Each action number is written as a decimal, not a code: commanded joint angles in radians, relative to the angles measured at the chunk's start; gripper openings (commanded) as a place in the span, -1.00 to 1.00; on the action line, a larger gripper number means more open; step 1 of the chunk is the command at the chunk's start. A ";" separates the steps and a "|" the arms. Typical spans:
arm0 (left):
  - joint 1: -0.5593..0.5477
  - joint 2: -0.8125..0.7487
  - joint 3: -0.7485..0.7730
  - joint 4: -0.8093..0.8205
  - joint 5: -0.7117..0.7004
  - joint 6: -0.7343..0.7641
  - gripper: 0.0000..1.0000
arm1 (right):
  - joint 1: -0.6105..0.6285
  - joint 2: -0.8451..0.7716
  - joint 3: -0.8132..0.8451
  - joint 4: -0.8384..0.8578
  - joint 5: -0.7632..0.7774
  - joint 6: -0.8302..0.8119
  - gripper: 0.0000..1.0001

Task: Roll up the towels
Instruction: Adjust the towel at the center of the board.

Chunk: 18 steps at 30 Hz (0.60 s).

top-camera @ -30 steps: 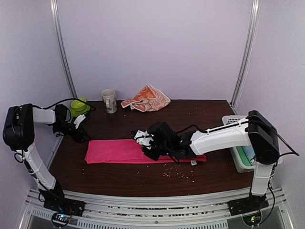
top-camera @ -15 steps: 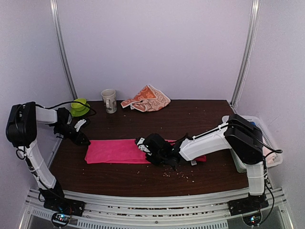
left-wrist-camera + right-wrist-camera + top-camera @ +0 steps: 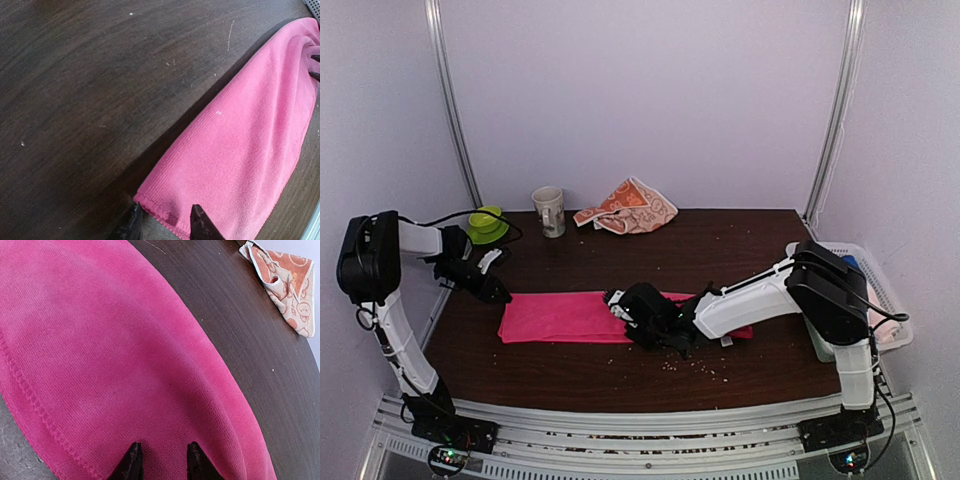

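The hot pink towel (image 3: pixel 555 315) lies flat as a long strip across the dark table. My left gripper (image 3: pixel 498 290) is at its far left corner. In the left wrist view that gripper (image 3: pixel 166 225) stands partly open, one tip just off the hem, the other on the pink towel (image 3: pixel 250 145). My right gripper (image 3: pixel 618 304) rests on the middle of the strip. Its tips (image 3: pixel 162 462) are apart and pressed into the pink towel (image 3: pixel 100 340), which bulges in a soft fold beside them. The orange bunny-print towel (image 3: pixel 628 207) lies crumpled at the back, also as the orange towel (image 3: pixel 287 285).
A printed mug (image 3: pixel 549 211) and a green object (image 3: pixel 486 222) stand at the back left. A white basket (image 3: pixel 880 290) with rolled cloths hangs off the table's right edge. Crumbs (image 3: pixel 690 365) dot the table in front of the pink towel.
My right gripper came down from just above the pink towel onto it and slid slightly toward the front. My left gripper's fingers narrowed around the towel's left corner.
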 commanded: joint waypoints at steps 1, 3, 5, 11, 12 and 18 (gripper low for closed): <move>-0.004 0.023 0.029 -0.014 0.040 -0.019 -0.35 | 0.011 0.025 0.019 -0.023 0.006 0.013 -0.38; -0.005 0.025 0.029 -0.014 0.040 -0.024 -0.40 | 0.013 0.029 0.019 -0.026 0.006 0.015 -0.38; -0.005 0.027 0.029 -0.015 0.038 -0.030 -0.45 | 0.013 0.032 0.019 -0.029 0.007 0.016 -0.38; -0.004 0.029 0.032 -0.029 0.030 -0.038 -0.50 | 0.016 0.035 0.019 -0.037 0.012 0.017 -0.38; -0.004 0.027 0.031 -0.032 0.027 -0.039 -0.50 | 0.017 0.036 0.019 -0.038 0.013 0.016 -0.38; -0.004 0.016 0.010 -0.041 0.005 -0.047 -0.51 | 0.017 0.046 0.019 -0.041 0.012 0.019 -0.38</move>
